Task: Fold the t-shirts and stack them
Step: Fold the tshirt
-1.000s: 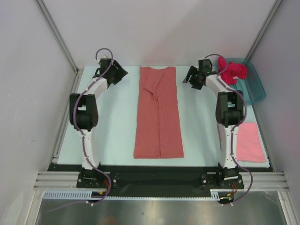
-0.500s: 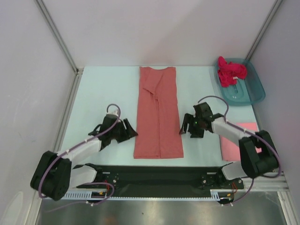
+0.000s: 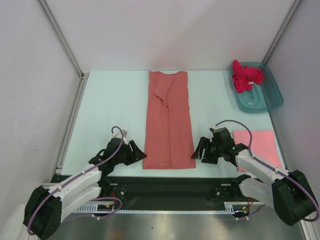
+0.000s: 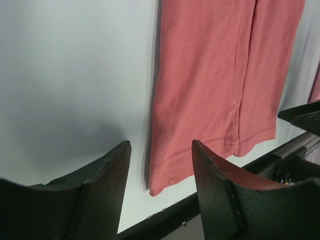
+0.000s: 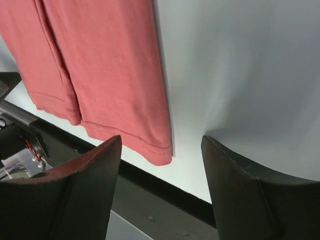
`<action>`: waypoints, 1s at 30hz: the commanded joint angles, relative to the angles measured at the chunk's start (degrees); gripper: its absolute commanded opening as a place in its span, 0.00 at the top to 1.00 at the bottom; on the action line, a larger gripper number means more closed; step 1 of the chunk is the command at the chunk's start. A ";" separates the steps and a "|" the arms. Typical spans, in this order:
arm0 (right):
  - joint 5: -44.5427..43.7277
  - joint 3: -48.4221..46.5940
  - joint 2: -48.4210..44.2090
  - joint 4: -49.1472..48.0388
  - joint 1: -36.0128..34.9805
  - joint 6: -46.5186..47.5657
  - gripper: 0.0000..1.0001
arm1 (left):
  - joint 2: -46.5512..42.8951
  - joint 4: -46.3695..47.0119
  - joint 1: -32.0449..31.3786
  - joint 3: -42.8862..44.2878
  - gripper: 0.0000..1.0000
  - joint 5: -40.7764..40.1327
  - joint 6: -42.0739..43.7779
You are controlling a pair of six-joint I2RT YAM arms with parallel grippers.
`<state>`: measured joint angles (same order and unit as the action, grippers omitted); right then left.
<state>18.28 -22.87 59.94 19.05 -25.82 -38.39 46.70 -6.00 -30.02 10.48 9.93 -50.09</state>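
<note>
the coral shirt lies flat as a long strip down the middle of the table, its hem at the near edge; a pink shirt sits folded at the right and a magenta shirt is bunched in the tub. the left gripper and right gripper hang low just beside the two hem corners, jaws apart and empty. the cloth looks light and limp, likely to sag, so pinching each hem corner through all layers seems best.

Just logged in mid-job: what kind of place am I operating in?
Probably a robotics lab test cell: plain white panel walls, an aluminium frame post, and a pale tabletop edged by a black base plate.
</note>
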 commanded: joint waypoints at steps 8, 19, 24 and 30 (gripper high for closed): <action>3.16 3.80 1.32 -6.83 -1.95 -3.18 0.38 | 2.09 -3.93 -7.15 -1.87 0.49 -5.18 -4.67; 2.02 4.77 0.88 -5.86 -4.14 -5.20 0.46 | 2.26 -4.37 -12.08 -2.83 0.53 -7.73 -7.84; 2.11 6.26 -0.09 -6.13 -4.23 -6.25 0.49 | 3.05 -3.50 -12.34 -3.62 0.55 -8.00 -7.83; 2.63 8.45 -1.32 -6.83 -4.32 -7.57 0.56 | 2.79 -2.44 -12.43 -4.86 0.59 -7.21 -8.54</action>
<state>22.20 -16.80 58.92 10.09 -29.65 -45.43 48.25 -2.48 -41.78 8.38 3.29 -58.83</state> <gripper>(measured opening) 0.445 0.418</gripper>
